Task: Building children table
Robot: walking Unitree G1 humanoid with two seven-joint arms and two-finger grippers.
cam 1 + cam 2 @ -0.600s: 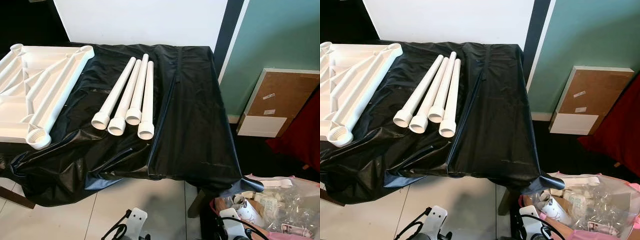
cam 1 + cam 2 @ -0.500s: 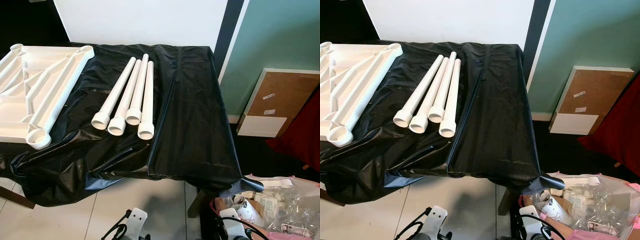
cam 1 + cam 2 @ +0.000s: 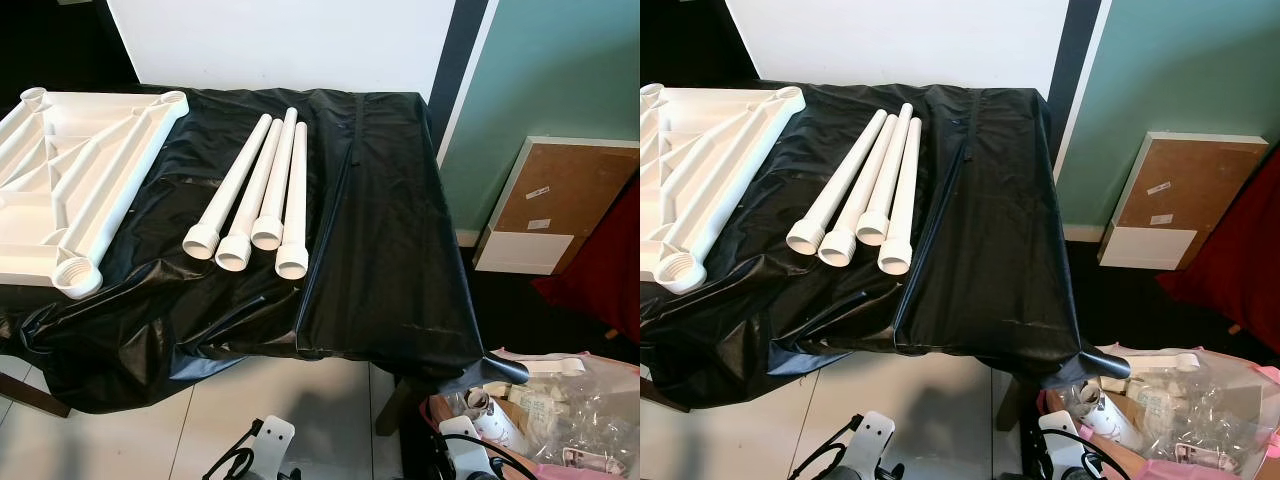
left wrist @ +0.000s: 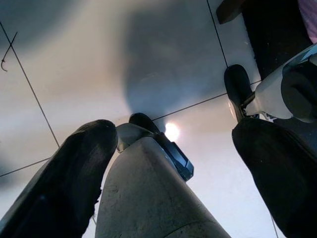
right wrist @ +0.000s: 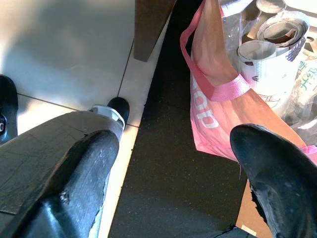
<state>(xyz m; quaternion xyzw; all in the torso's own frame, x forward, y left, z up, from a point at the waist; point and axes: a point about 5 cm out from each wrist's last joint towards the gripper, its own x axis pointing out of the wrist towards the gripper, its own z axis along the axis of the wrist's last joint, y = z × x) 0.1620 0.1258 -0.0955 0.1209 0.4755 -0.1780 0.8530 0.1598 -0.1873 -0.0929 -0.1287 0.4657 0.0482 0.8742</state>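
Observation:
Several white tube legs [image 3: 255,195] lie side by side on a table covered in black plastic sheet [image 3: 380,230], their wide threaded ends toward me. The white children's tabletop [image 3: 75,180] rests upside down at the table's left end, a round leg socket [image 3: 77,277] at its near corner. Both arms hang low by my legs. My left gripper [image 4: 173,163] is open above the floor tiles. My right gripper [image 5: 173,173] is open too, beside a pink bag.
A pink-handled bag [image 5: 218,94] of rolls and clutter [image 3: 540,410] stands on the floor at the table's right front corner. A brown and white board [image 3: 550,205] leans on the teal wall at right. Pale floor tiles [image 3: 280,400] lie before the table.
The view has not shifted; the legs and tabletop lie where they were, and both arms still hang.

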